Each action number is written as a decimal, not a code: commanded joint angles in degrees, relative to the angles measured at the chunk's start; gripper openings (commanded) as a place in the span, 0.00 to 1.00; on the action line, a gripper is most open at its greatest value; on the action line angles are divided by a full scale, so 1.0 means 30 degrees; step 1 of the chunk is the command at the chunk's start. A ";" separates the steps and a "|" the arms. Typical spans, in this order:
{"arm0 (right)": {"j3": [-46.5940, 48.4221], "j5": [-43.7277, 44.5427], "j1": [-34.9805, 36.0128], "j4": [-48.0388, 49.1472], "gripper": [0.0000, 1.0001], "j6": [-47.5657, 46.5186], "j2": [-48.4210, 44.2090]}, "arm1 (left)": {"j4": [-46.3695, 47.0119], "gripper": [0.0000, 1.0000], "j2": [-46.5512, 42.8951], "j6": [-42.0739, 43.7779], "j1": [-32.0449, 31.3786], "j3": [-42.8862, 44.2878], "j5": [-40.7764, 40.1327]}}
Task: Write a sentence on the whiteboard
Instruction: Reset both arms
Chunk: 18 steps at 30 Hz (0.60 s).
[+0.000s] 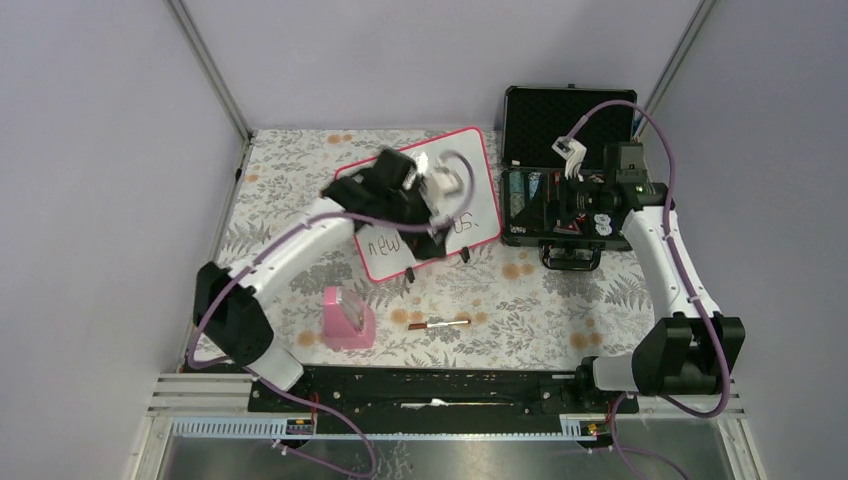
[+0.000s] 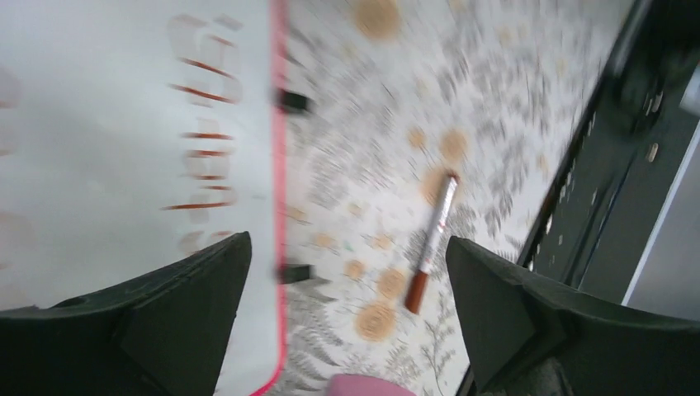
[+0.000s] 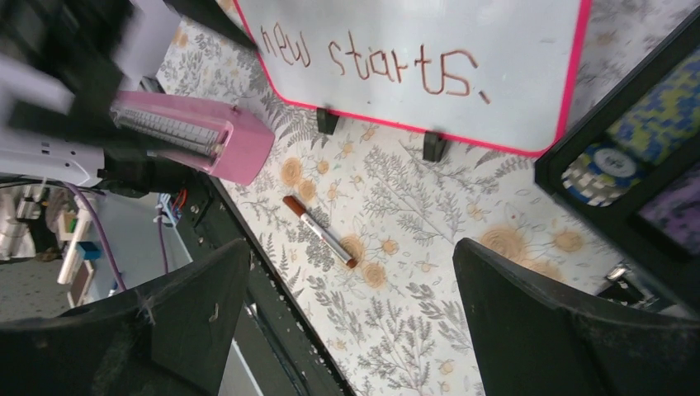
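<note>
The whiteboard (image 1: pixel 482 175), white with a pink-red frame and two black feet, stands leaning back at the table's far middle. The sentence (image 3: pixel 371 62) reads "new starts." in brown marker on its lower line; the upper line is hidden. Part of the sentence (image 1: pixel 385 243) shows beside my left arm. My left gripper (image 1: pixel 432 238) hovers open and empty over the board's near edge, and the left wrist view (image 2: pixel 347 272) shows the board (image 2: pixel 124 99) blurred on the left. The brown-capped marker (image 1: pixel 440 323) (image 2: pixel 431 243) (image 3: pixel 320 233) lies loose on the cloth. My right gripper (image 1: pixel 562 205) (image 3: pixel 351 280) is open and empty.
A pink block (image 1: pixel 347 318) (image 3: pixel 194 136) stands on the floral cloth near the left arm. An open black foam-lined case (image 1: pixel 570 185) (image 3: pixel 627 157) with small items sits right of the board, under my right wrist. The black base rail (image 1: pixel 440 385) runs along the near edge.
</note>
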 commanded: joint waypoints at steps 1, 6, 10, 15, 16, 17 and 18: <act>0.3163 0.1009 0.0008 -0.0611 1.00 -0.0478 0.0784 | 0.0263 0.99 -0.1750 -0.2442 0.5271 0.3541 0.3763; 0.6293 0.1649 -0.1539 -0.0548 1.00 -0.0142 0.2134 | 0.2327 0.99 -0.2968 -0.5059 1.1780 0.4361 0.5846; 0.8284 0.1554 -0.3257 -0.0421 1.00 0.0081 0.3111 | 0.2290 0.99 -0.3029 -0.5377 1.6178 0.5227 0.6888; 0.9811 0.1327 -0.5911 -0.0415 0.99 -0.0115 0.4265 | 0.1445 0.99 -0.1624 -0.5091 2.0720 0.5901 0.7701; 1.0053 0.1082 -0.6475 -0.0419 0.99 -0.0082 0.4511 | 0.1439 0.99 -0.1375 -0.5031 2.1495 0.5897 0.7811; 1.0263 0.0810 -0.7092 -0.0427 1.00 -0.0086 0.4828 | 0.1438 0.99 -0.1113 -0.4942 2.2174 0.5871 0.7850; 1.0424 0.0677 -0.7593 -0.0417 1.00 -0.0123 0.5013 | 0.1452 0.99 -0.0832 -0.4869 2.2794 0.5893 0.7808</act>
